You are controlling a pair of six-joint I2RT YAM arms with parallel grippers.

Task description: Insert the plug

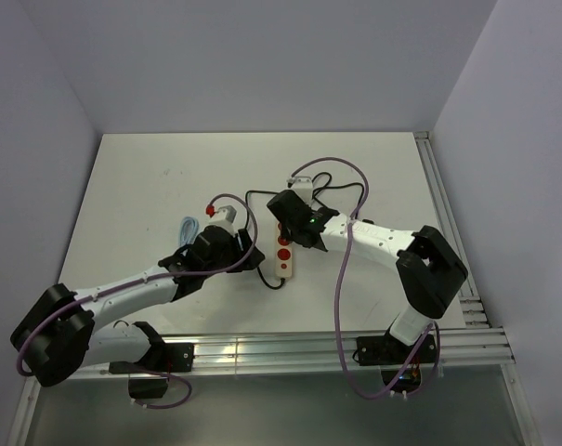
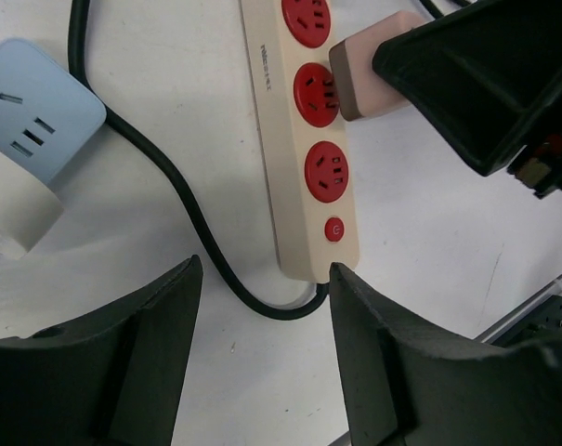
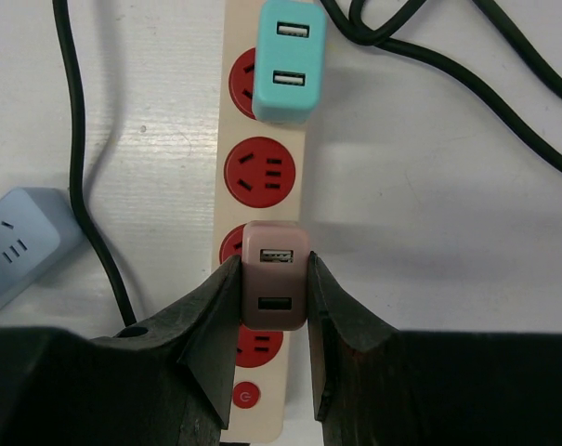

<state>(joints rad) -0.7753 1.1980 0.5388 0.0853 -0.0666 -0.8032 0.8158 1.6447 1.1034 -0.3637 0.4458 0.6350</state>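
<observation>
1. A boxy, dusty-pink plastic plug (image 3: 275,288) with two USB ports on its back sits over the second red socket from the switch end of a long cream plastic power strip (image 3: 262,135). The strip lies flat near the middle of the table.
2. The right gripper (image 3: 274,264) is clamped on the plug, one black finger on each side, and holds it just above the socket face.
3. In the left wrist view the plug is held off the red socket, whose slots still show. The insertion looks not yet begun, and lining the plug up and pushing it in appear to be what is left.
4. The left gripper (image 2: 264,269) hovers at the strip's switch end with its jaws apart and nothing between them. The strip's rounded end lies just beyond its fingertips, and contact cannot be told.
5. A teal plastic charger (image 3: 288,60) fills the socket at the strip's far end. The socket between it and the plug is free, as is the one nearest the small round red switch (image 2: 333,229).
6. A black rubber cable (image 2: 169,186) loops from the switch end across the white table (image 1: 150,186), past a pale-blue cube adapter (image 2: 30,111) lying apart on the left arm's side.
</observation>
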